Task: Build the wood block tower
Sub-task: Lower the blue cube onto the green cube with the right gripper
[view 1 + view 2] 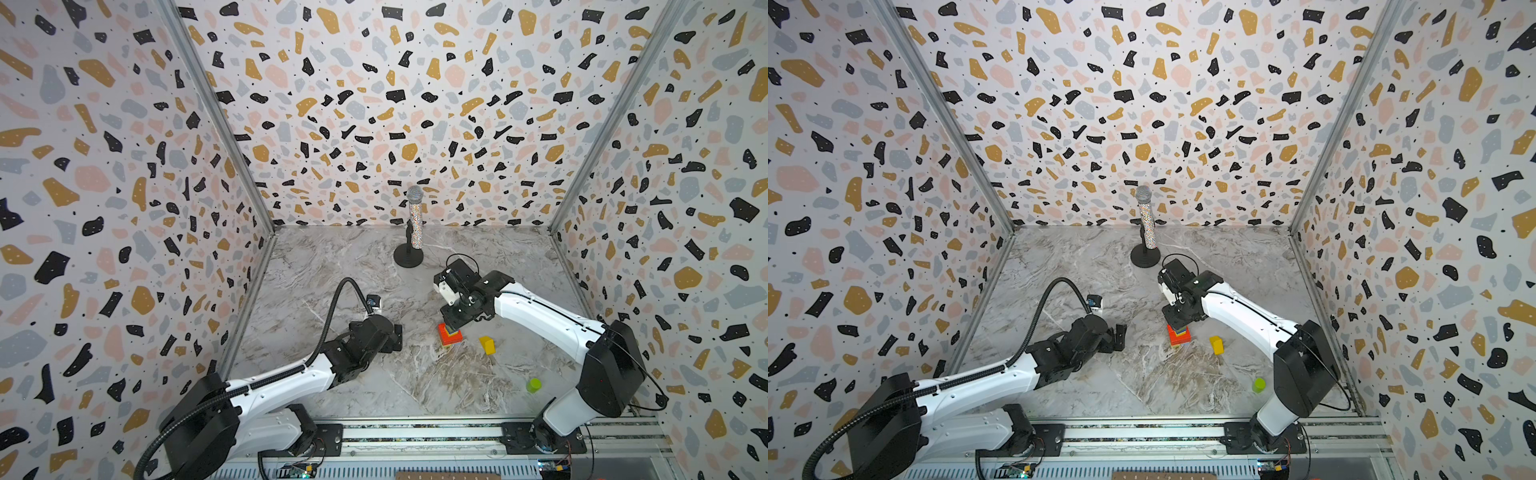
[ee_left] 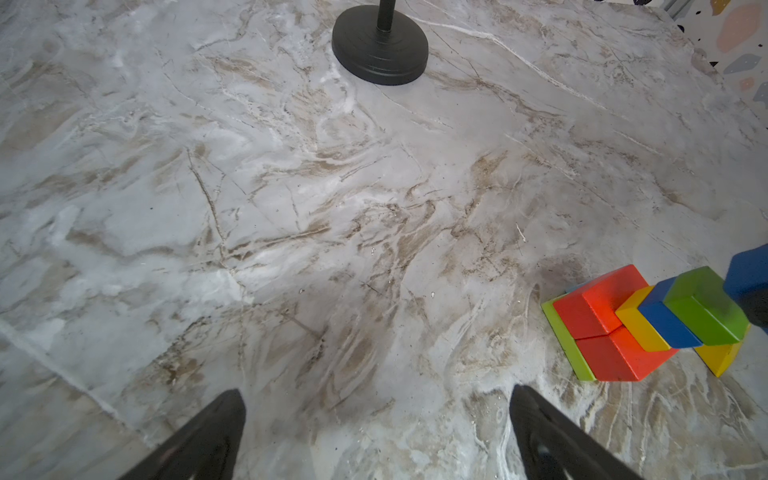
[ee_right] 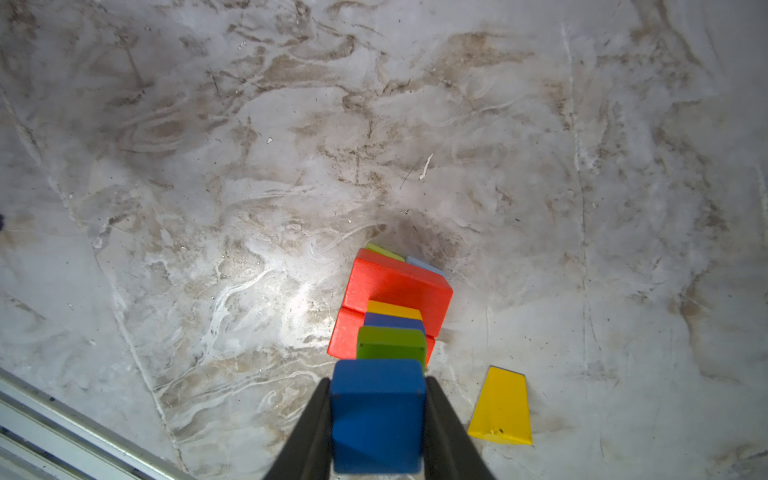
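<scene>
- Right gripper: jaws clamped on the two opposite sides of a dark blue cube, held directly over the tower.
- Whether the cube's underside touches the tower's top block cannot be told from any view.
- Tower stands near the middle of the marble tabletop, in both top views right under the right gripper.
- Layers, bottom up, in the left wrist view: a lime-green slab, two red bricks side by side, a yellow block, a dark blue block, a green cube.
- A light blue block peeks out at the base beside the slab.
- Loose yellow wedge-like block lies on the tabletop just right of the tower, not touching it.
- Left gripper: jaws wide apart, nothing between them, over bare marble left of the tower.
- Lime-green cylinder stands near the right arm's base.
- Glittery microphone stands upright on a black round stand at the back.
</scene>
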Motion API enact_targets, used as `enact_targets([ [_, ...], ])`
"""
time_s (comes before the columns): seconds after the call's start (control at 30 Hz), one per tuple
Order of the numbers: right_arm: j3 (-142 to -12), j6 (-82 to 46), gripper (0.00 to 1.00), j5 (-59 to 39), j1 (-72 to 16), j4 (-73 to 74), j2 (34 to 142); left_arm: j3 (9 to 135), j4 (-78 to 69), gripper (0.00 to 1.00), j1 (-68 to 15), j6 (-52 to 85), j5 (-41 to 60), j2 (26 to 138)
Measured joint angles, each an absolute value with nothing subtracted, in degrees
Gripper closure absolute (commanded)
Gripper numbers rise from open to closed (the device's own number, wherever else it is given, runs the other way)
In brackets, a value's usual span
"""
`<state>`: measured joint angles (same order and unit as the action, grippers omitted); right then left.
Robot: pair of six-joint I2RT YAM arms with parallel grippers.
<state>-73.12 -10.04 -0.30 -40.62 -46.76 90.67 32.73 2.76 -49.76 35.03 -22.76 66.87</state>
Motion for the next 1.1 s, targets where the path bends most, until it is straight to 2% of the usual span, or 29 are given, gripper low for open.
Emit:
enact_targets([
  [1.1,-72.2,-10.0,0.65,0.6,-40.6,-45.8,91.2,32.7,2.7,0.0,-50.0,35.4,-22.7,66.9],
])
